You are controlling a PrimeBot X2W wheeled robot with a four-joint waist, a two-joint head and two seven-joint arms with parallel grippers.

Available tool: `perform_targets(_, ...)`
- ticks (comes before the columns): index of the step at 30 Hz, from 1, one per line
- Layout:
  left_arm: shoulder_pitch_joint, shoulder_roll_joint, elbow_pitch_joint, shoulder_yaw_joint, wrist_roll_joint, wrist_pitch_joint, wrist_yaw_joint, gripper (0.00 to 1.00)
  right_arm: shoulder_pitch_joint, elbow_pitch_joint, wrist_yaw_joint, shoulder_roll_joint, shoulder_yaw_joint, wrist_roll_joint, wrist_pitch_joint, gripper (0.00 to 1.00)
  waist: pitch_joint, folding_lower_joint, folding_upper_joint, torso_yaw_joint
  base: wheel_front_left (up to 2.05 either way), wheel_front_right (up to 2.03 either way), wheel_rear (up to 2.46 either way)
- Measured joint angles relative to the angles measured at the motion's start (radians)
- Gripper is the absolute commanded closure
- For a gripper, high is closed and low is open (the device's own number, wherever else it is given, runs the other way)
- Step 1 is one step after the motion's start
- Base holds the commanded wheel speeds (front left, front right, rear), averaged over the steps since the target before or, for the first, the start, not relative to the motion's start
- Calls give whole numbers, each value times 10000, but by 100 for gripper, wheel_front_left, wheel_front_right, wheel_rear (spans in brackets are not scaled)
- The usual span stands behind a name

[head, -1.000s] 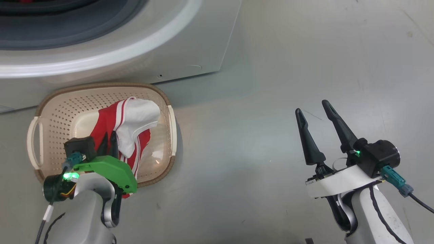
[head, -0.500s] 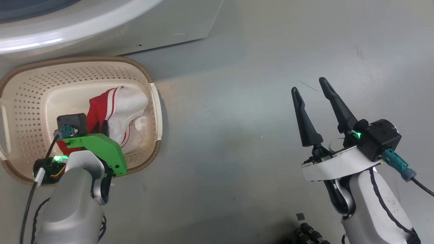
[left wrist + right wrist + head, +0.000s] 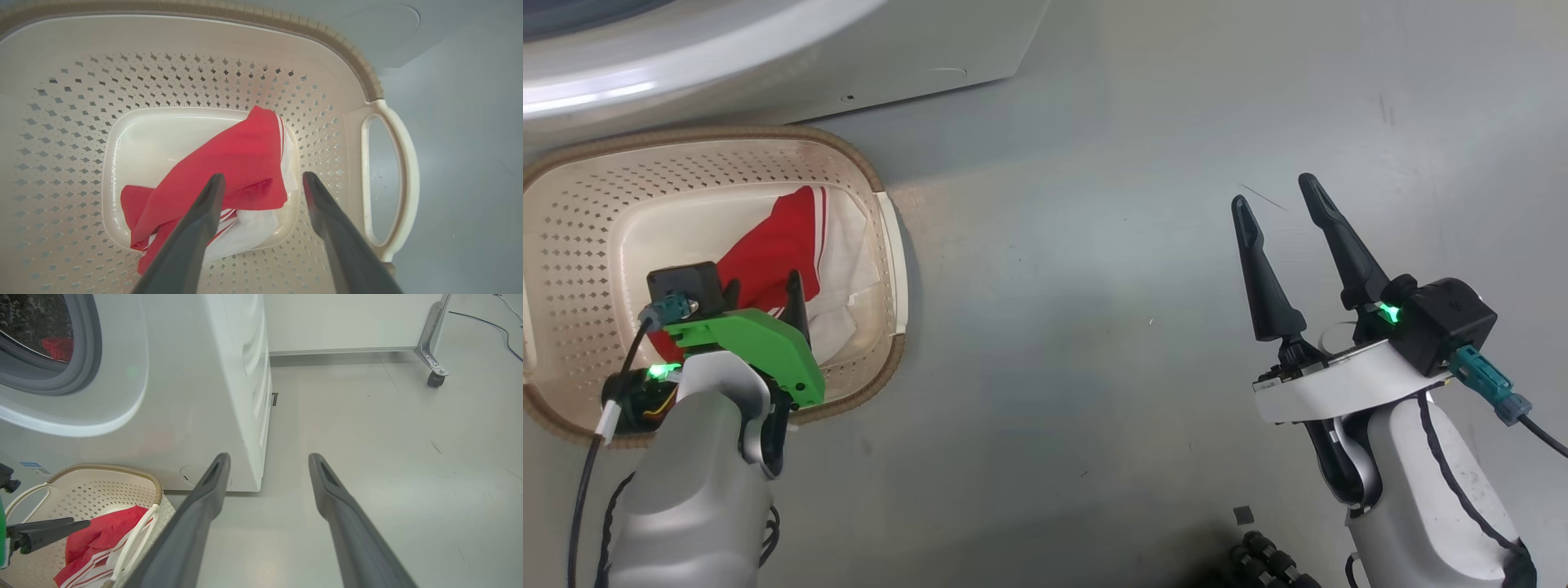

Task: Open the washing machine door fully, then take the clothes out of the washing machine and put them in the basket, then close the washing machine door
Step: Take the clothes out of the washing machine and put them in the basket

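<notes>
well, from the far left of my head feed: the basket (image 3: 580, 269) sits on the grey floor (image 3: 1094, 327), just in front of the washing machine (image 3: 792, 57). inside it, on the smooth bottom panel, lie the clothes (image 3: 776, 245), a crumpled red piece folded over white cloth with red stripes at the edge. they lie toward the right side of the bottom, and the left part shows bare plastic. the left gripper (image 3: 262, 176) hangs over the basket, pointing down at the heap, its jaws apart with nothing pinched between them. on the left wrist feed one finger crosses the red fold and the other sits by the white edge, but i cannot tell whether the tips touch the fabric. the basket's white handle (image 3: 402, 175) is on the side nearer the open floor.

moving right, the right wrist feed shows the machine's round opening, with its grey seal (image 3: 88, 355) and the drum (image 3: 24, 318) behind it. a bit of red fabric (image 3: 57, 349) lies in that drum, near the seal.

further right, the right gripper (image 3: 1275, 191) is held over bare floor, well apart from both basket and machine. its jaws are spread and empty, and its fingers point away from me.
</notes>
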Motion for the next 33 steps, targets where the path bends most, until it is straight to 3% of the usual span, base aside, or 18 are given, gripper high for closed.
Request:
perform_targets(13, 123, -81, 341, -58, 42, -2075, -221, 0, -16, 420, 0, 15, -196, 15, 0, 0, -827, 0, 0, 187, 0, 0, 0)
perform_targets(19, 535, -163, 174, -295, 100, -2201, -307, 0, 165, 644, 0, 6, -290, 2, 0, 0, -1414, 0, 0, 400, 0, 0, 0)
perform_targets(25, 947, -209, -604, -407, 232, -2245, -307, 0, 612, 924, 0, -67, -431, -31, 0, 0, -2215, 0, 0, 713, 0, 0, 0)
perform_targets(33, 1459, -217, -2736, -334, 732, -2243, -295, 0, 1151, 1175, 0, -125, -577, -153, 0, 0, -3221, 0, 0, 1105, 0, 0, 0)
